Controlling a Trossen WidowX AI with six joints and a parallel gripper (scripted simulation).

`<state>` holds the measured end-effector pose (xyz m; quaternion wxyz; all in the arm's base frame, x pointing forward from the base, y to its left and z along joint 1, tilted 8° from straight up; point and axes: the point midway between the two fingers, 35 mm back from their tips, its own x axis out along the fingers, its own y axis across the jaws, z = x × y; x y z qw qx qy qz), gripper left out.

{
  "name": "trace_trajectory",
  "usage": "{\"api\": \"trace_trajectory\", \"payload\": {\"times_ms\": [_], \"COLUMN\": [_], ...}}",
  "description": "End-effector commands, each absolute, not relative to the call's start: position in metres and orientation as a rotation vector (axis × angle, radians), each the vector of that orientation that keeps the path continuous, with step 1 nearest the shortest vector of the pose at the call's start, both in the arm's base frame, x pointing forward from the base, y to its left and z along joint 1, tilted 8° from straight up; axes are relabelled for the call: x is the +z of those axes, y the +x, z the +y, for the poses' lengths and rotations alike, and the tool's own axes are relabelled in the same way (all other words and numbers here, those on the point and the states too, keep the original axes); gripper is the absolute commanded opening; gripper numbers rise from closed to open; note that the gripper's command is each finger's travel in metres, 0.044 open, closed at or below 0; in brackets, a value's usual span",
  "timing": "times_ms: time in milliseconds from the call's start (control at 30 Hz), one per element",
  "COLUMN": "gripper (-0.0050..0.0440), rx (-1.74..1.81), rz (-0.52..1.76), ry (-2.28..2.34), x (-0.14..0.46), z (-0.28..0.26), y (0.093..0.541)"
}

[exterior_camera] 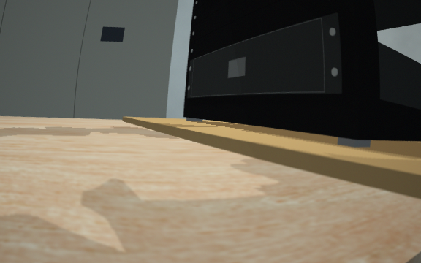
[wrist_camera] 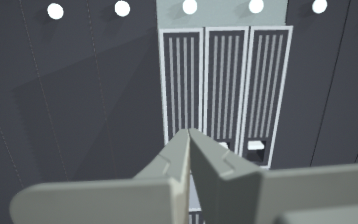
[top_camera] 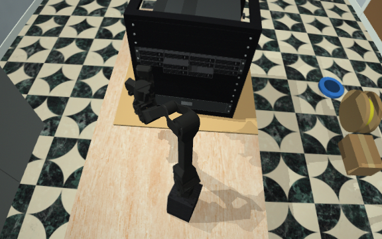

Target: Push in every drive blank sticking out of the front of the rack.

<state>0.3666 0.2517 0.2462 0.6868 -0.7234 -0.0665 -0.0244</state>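
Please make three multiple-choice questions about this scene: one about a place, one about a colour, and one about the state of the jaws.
1. Where does the rack stand?
A. on a tan board on the wooden table
B. on the tiled floor
C. on a cardboard box

2. What colour is the round dish on the floor?
A. red
B. blue
C. green

3. How are the jaws of the gripper?
A. wide open
B. shut on a drive blank
C. shut, holding nothing

Answers: 1 A, the top view shows the board under the rack; 2 B, it is plainly blue; 3 C, the wrist view shows the fingers pressed together with nothing between them.
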Motion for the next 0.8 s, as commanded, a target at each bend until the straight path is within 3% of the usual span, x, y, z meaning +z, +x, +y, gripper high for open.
{"api": "trace_trajectory", "payload": {"times_ms": [0,767], "gripper": [-0.0050,-0.0050], "rx": [-0.062,-0.062], "rz": [-0.158,-0.158], "ry": [-1.605,-1.605], "x": [0.253,0.254], "z": [0.253,0.254], "y": [0.374,0.385]}}
